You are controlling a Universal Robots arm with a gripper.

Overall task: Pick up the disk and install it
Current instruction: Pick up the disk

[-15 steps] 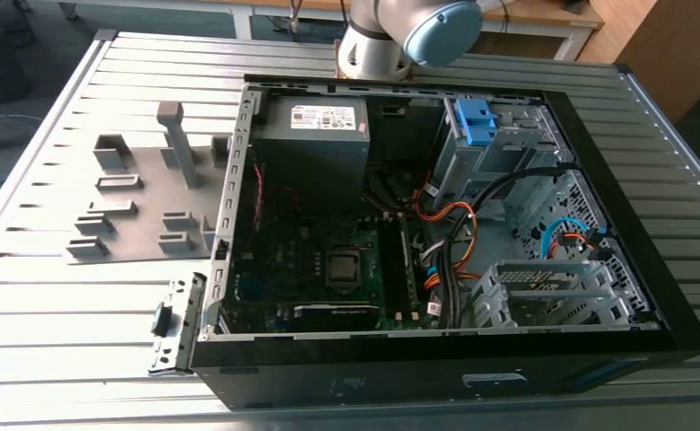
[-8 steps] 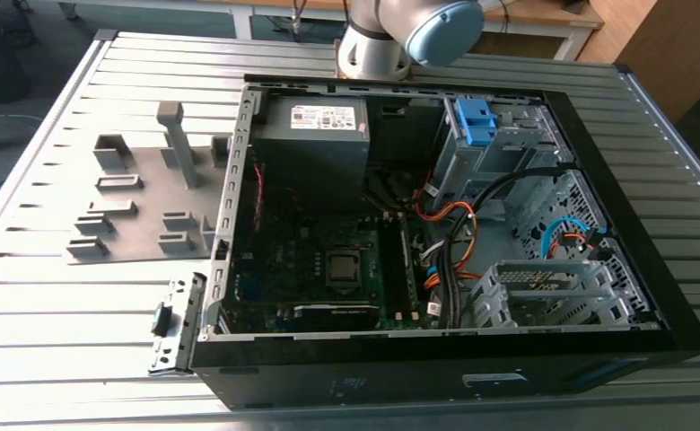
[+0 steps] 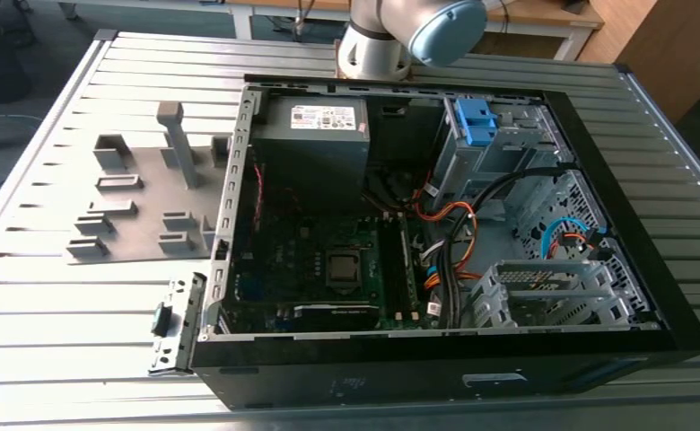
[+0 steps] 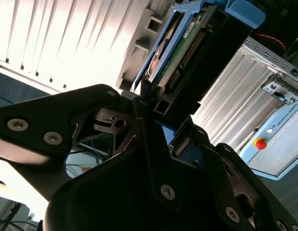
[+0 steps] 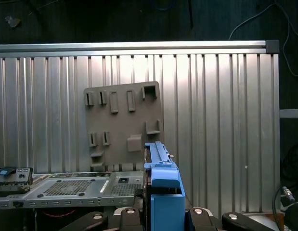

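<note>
Disk [image 5: 161, 185] (blue-framed) edge-on before grey plate [image 5: 121, 120].

In the exterior view, your arm [image 3: 413, 31] shows at about twelve o'clock as a pale grey joint housing with a blue-grey end cap, the cap turned toward about four o'clock. In both wrist views your pincer [image 4: 161, 115] [image 5: 163, 214] grips the disk [image 4: 187, 48]. Its black linkages spread to either side, and the jaws are closed against the blue frame.
</note>
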